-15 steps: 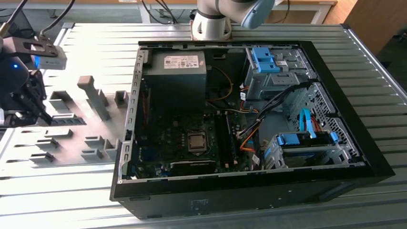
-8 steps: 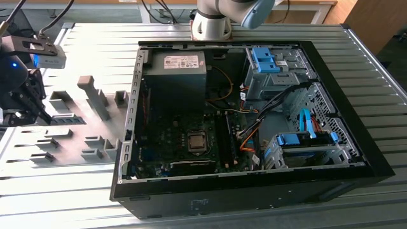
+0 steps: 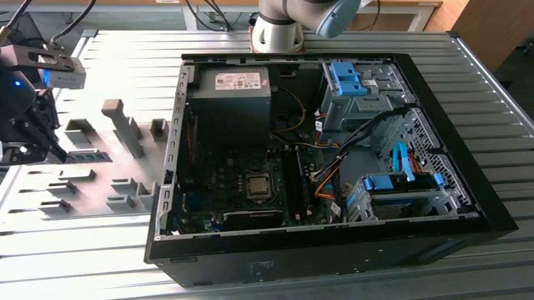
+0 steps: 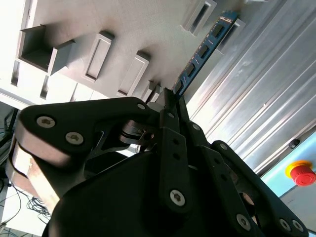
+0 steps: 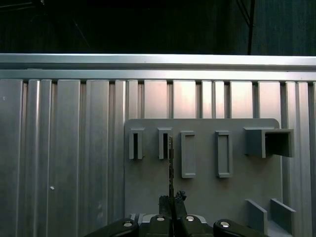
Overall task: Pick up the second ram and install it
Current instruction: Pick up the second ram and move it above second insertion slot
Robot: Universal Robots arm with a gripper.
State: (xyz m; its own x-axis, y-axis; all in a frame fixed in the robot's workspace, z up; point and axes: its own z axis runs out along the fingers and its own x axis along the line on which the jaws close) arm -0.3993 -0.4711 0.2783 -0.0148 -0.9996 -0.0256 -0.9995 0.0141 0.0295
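My gripper (image 4: 170, 96) is shut on one end of the second ram (image 4: 205, 47), a thin blue stick with dark chips that reaches out from the black fingertips. In the first wrist view the ram (image 5: 171, 168) appears edge-on, held by the gripper (image 5: 173, 200) over the grey holder plate (image 5: 202, 197), close to a narrow slot (image 5: 165, 143). In the exterior view the gripper (image 3: 34, 140) hangs at the far left, over the holder plate (image 3: 92, 181) and well apart from the open computer case (image 3: 334, 250).
The case lies open on a ribbed metal table (image 3: 125, 56), with motherboard (image 3: 242, 187), power supply (image 3: 229, 100), cables and blue drive brackets (image 3: 401, 182) inside. The arm's base (image 3: 279, 31) stands behind the case. A red stop button (image 4: 301, 174) sits beside the table.
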